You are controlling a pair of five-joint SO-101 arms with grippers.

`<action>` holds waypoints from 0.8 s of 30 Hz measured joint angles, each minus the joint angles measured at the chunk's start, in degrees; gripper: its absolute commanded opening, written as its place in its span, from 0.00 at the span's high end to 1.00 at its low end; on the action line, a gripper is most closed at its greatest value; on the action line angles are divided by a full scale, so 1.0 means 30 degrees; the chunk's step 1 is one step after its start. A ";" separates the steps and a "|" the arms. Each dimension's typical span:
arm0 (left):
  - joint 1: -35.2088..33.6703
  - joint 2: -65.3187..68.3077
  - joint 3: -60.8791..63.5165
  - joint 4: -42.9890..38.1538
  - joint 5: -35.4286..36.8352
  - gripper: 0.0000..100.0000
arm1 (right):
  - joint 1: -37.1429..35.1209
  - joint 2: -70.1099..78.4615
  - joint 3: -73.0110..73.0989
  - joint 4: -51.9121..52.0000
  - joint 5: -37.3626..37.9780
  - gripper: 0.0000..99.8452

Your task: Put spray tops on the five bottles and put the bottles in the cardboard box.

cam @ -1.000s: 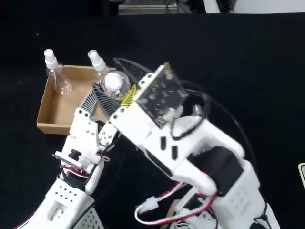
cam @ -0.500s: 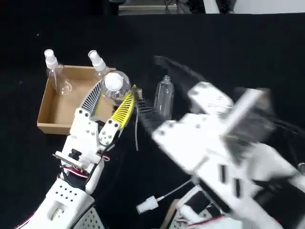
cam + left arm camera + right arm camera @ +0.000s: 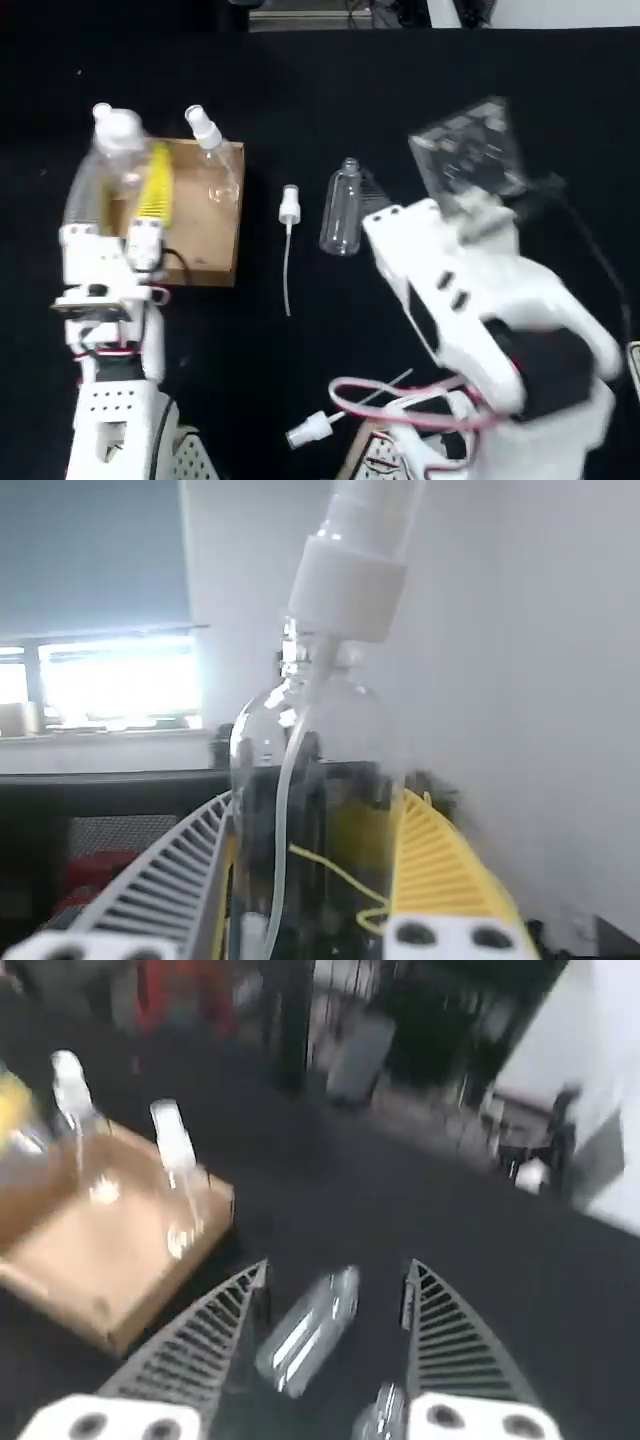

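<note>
My left gripper [image 3: 118,172] is shut on a clear bottle [image 3: 310,780] with a white spray top [image 3: 350,570], held upright over the left part of the cardboard box [image 3: 205,245]. A capped bottle [image 3: 210,150] stands in the box's far right corner; another white top [image 3: 100,113] shows just behind the held bottle. An uncapped bottle [image 3: 343,208] lies on the black table, and in the right wrist view this uncapped bottle [image 3: 305,1330] lies just beyond my open right gripper [image 3: 338,1268]. A loose spray top [image 3: 290,205] with its tube lies left of it.
A second loose spray top [image 3: 310,431] lies near the front edge between the arm bases. Another clear bottle [image 3: 380,1412] shows close under my right gripper. The right arm [image 3: 470,290] fills the right middle of the table; the far table is bare black cloth.
My left gripper swung left with the capped bottle, from the box's right corner to over its left side. The right arm pulled away to the right, uncovering the loose bottle and spray top.
</note>
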 measured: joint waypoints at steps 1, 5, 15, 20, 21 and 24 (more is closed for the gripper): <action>-0.1055 0.0000 0.0000 0.0000 0.0000 0.97 | 0.0029 0.0117 0.1026 -0.0410 0.0000 0.82; -0.4777 0.0000 0.0000 0.0000 0.0000 0.97 | 0.0029 0.0117 0.5040 -0.2667 0.0000 0.82; -1.0842 0.0000 0.0000 0.3077 0.0000 0.97 | -0.2110 0.0147 1.4330 -0.9319 0.0000 0.82; -1.1048 0.0029 0.0000 0.9582 0.0000 0.97 | -0.4132 0.0147 1.8198 -1.2659 -0.0645 0.82; -1.1136 0.0029 0.0000 1.0168 0.0000 0.97 | -0.4396 0.0147 1.8755 -1.3099 -0.0645 0.82; -1.1575 0.0029 0.0000 1.0462 0.0000 0.97 | -0.4923 0.0147 1.9604 -1.3832 -0.0703 0.82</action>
